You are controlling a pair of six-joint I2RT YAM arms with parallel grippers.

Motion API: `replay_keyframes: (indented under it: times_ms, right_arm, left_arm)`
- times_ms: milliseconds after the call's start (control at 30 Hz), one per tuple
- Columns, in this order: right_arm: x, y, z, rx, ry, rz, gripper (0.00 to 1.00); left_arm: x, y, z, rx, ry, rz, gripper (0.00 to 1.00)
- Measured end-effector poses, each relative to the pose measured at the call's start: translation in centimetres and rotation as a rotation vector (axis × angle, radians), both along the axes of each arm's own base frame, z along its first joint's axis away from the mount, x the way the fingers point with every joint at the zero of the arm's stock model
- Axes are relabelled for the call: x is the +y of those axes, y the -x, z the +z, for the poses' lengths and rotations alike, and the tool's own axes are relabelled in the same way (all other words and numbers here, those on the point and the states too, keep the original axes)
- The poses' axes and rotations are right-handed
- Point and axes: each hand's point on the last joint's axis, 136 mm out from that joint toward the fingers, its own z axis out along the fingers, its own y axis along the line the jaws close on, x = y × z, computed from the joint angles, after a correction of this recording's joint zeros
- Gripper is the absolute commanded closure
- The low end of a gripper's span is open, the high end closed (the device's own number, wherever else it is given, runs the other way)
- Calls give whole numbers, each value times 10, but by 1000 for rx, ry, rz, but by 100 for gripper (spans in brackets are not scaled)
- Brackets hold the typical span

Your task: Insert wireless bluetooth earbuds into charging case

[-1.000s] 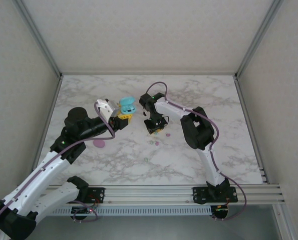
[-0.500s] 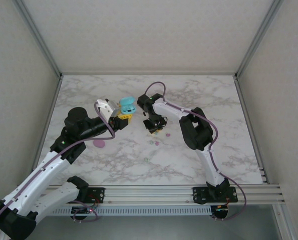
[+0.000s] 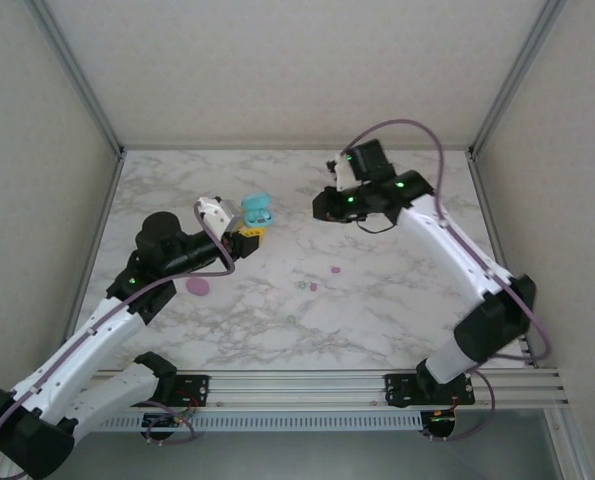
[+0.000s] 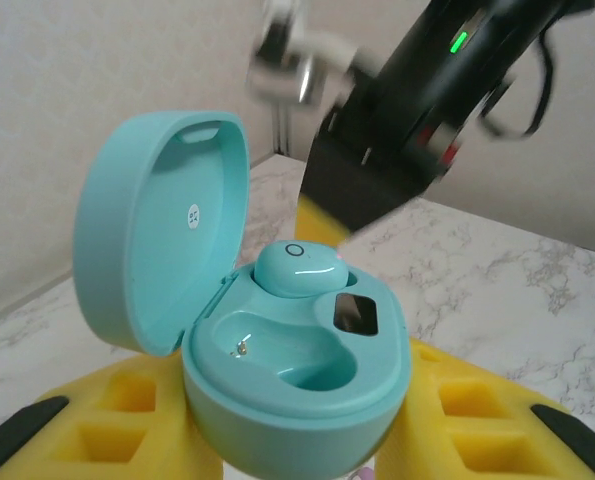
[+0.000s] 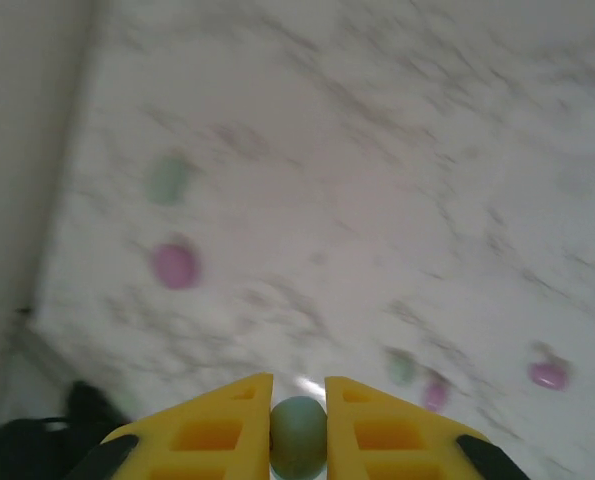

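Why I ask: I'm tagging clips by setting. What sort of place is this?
Probably a robot test cell: a marble-patterned table, plain wall panels in an aluminium frame, arms bolted to a rail.

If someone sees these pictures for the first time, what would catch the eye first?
The open cyan charging case, held by the left gripper toward the rear left of the table, stands out: one cyan earbud sits inside, the other well is empty. The right gripper, raised over the table, pinches a blue-green earbud; loose buds lie below.
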Motion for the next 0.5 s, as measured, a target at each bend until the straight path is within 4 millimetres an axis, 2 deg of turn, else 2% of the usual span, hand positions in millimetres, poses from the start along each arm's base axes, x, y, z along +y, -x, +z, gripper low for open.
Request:
replay_keyframes:
  times_ms: [67,200,333,500]
  right_arm:
    - [7,12,31,-27,-115,30,82]
    - [21,30,66,-25,-282,84,82]
    - [37,40,85,-15,-382,130,82]
    - [63,55,90,2,-419,195,82]
  left_arm:
    - [-4,-5,-6,14,-4,-5,72]
    - [-11,-13,-13,29,-9,-14,72]
    - [-17,-15,-12,14,0,-29,72]
    - [-25,-13,-12,2,5,-56,72]
